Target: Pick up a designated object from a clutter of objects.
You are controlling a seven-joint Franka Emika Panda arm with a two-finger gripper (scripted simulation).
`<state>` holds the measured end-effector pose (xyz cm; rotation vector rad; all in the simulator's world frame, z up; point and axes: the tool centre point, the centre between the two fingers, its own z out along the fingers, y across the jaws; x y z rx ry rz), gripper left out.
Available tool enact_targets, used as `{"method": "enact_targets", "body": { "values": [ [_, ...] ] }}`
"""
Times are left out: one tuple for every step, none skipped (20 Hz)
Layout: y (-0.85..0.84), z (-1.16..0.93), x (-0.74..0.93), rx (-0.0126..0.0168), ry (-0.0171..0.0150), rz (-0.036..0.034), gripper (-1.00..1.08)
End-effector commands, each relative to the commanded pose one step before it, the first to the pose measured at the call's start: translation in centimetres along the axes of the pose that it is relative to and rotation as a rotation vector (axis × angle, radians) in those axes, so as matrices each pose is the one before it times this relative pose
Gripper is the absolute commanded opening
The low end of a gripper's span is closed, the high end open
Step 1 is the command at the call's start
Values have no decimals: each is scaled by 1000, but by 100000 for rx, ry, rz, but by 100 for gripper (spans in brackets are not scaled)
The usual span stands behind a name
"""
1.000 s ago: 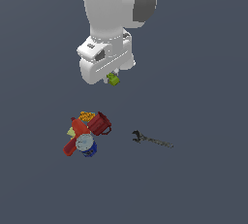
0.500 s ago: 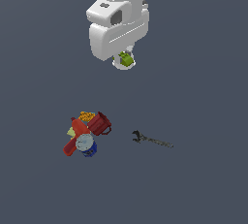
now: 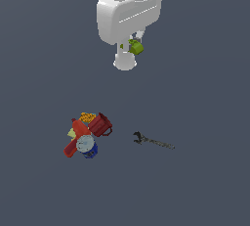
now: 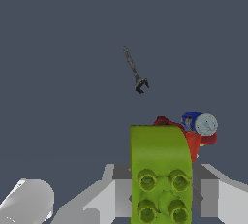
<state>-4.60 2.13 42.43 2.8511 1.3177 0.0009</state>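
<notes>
While the gripper pinches the lime-green block high up, bare floor separates clutter from wrench.

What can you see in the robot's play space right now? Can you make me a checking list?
Surface: plain dark grey floor.
Job's thing: lime-green brick, studs showing, held in the end effector, high above the heap.
Clutter: tight heap with red mug, red bar, blue can with a grey-white top, plus yellow and orange bits.
Wrench: lies alone on the floor, apart from the heap, toward the exterior view's right.
End effector: shut on the brick.
Cables: nothing seen.
Surroundings: nothing seen beyond the floor.
</notes>
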Motion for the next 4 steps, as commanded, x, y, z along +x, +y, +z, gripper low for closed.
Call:
{"method": "enact_targets", "body": {
  "values": [
    [-80, -420, 208, 72, -33, 55, -100],
    [6, -45, 37, 0, 0, 0, -100],
    [23, 4, 16, 0, 0, 0, -100],
    [16, 18, 0, 0, 0, 0, -100]
  ]
}}
